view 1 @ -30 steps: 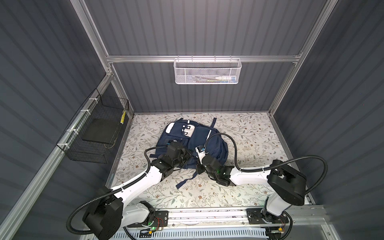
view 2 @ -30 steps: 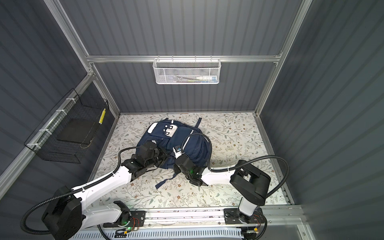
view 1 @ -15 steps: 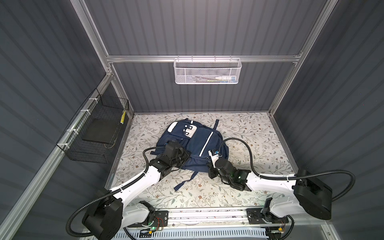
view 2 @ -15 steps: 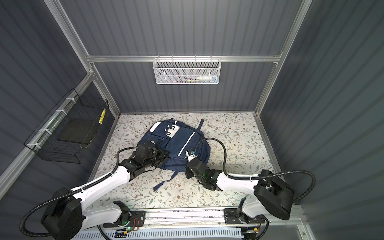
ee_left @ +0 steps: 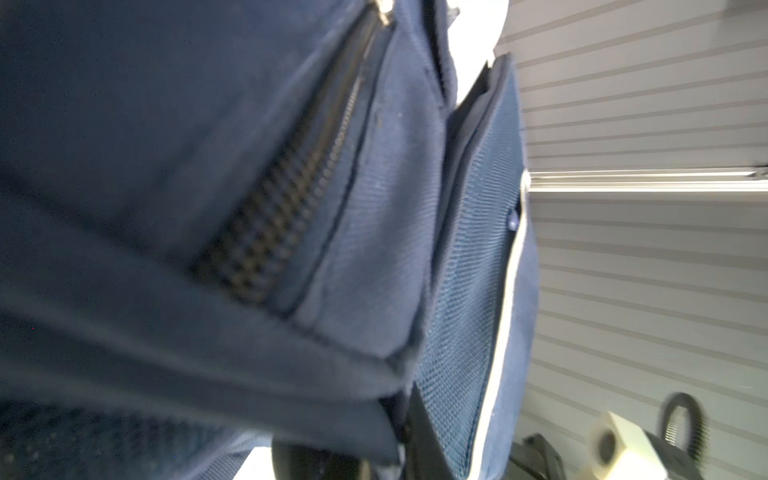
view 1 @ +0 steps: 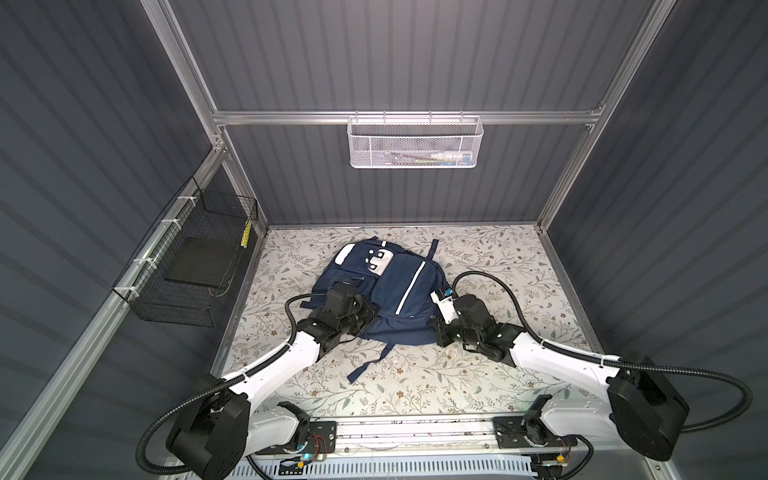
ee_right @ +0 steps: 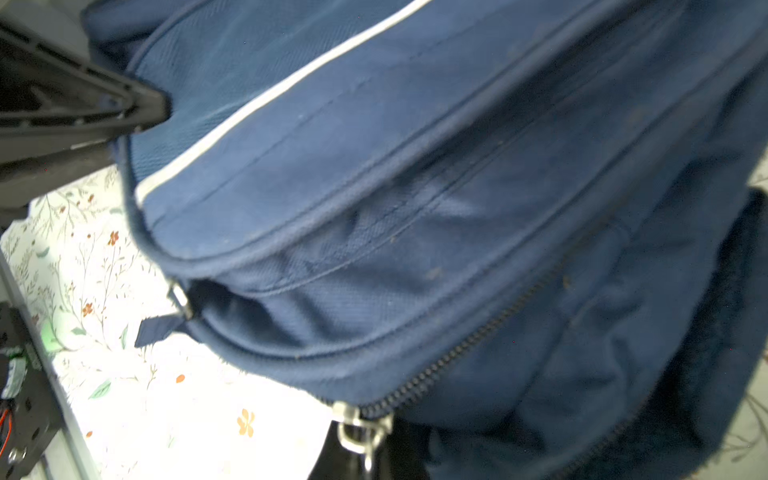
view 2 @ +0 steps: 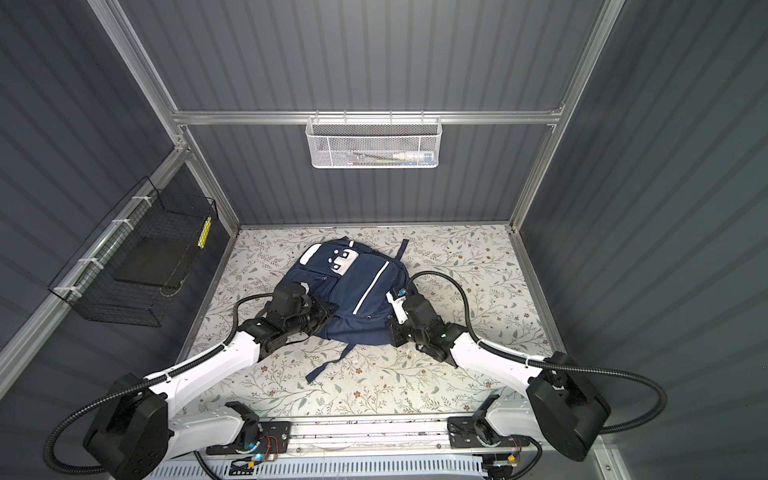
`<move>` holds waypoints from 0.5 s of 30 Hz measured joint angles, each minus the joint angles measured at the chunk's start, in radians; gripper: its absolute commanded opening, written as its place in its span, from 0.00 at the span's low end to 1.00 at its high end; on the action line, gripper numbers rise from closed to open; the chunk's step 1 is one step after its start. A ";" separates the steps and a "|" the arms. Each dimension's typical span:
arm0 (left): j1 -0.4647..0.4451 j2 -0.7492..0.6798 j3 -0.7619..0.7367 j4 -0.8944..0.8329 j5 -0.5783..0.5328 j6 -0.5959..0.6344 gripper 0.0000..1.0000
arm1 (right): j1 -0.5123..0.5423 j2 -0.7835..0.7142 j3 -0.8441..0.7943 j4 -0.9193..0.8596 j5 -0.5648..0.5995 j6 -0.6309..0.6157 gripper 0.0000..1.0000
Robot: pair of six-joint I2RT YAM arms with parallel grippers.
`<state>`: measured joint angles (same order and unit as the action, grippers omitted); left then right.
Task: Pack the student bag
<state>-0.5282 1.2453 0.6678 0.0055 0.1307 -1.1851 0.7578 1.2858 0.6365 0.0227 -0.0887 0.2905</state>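
Observation:
The student bag, navy with white stripes and a white dotted patch, lies flat mid-table in both top views. My left gripper sits at the bag's near left edge. In the left wrist view its jaws are shut on a fold of the bag's fabric beside a zip. My right gripper is at the near right corner. In the right wrist view it is shut on the metal zipper pull at the end of a closed zip line.
A white mesh basket holding pens hangs on the back wall. A black wire basket with a dark flat item hangs on the left wall. A loose bag strap trails toward the front rail.
My right arm's gripper moved right to the bag's near corner. The bag spread out flatter and turned slightly. The left gripper has barely moved.

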 measured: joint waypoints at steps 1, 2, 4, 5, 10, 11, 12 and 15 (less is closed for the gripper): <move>0.020 0.023 0.009 -0.005 0.006 0.017 0.21 | 0.030 0.015 0.016 -0.018 0.010 -0.004 0.00; 0.039 0.045 0.019 -0.011 0.006 0.036 0.26 | 0.056 0.031 0.031 -0.027 0.014 -0.003 0.00; 0.093 0.106 0.061 -0.029 0.002 0.081 0.42 | 0.127 0.079 0.072 -0.032 0.020 0.000 0.00; 0.114 0.129 0.085 -0.039 -0.011 0.105 0.51 | 0.155 0.104 0.094 -0.031 0.020 0.005 0.00; 0.169 0.097 0.124 -0.089 -0.112 0.169 0.68 | 0.239 0.287 0.256 -0.005 -0.028 0.053 0.00; 0.171 0.064 0.109 -0.095 -0.119 0.166 0.69 | 0.243 0.322 0.285 0.002 -0.040 0.061 0.00; 0.172 0.009 0.080 -0.098 -0.124 0.156 0.70 | 0.246 0.359 0.319 0.010 -0.051 0.069 0.00; 0.130 -0.159 -0.033 -0.108 -0.136 0.100 0.75 | 0.249 0.438 0.401 0.024 -0.073 0.084 0.00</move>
<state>-0.3981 1.0866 0.6346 -0.1020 -0.0055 -1.0851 1.0069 1.7233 1.0370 0.0467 -0.1616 0.3744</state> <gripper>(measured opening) 0.718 0.064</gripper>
